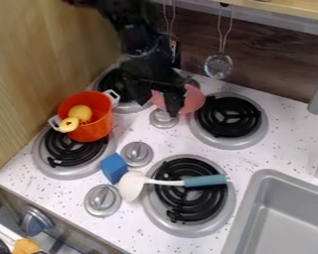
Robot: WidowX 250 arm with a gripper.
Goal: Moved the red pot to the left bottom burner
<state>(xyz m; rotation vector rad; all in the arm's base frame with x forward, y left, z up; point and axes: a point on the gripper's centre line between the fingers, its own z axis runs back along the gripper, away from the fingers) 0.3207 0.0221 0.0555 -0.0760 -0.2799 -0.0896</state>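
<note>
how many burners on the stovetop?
4: front left burner, partly behind the red pot; front right burner, under the utensil; back left burner, partly behind the end effector; back right burner.

Wht spkld ctr (145,240) | 4 burners (231,143) | knobs (137,152) | blu blk (114,169) | spoon (130,187) across 1 burner

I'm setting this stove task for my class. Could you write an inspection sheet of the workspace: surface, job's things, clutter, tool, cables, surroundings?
Surface: white, dark-speckled stovetop with four coil burners and silver knobs.
Red pot: upright, overlapping the back part of the left bottom burner, not centred on it; yellow items in it.
Clutter: white-headed utensil with a blue handle lying across the right bottom burner; blue block beside a knob; pink item at the tool.
Tool: to the right of the pot, toward the back; whether it holds the pink item, cannot tell.
Cables: nothing seen.
Surroundings: wooden wall left, sink right, hanging strainer behind.
</note>
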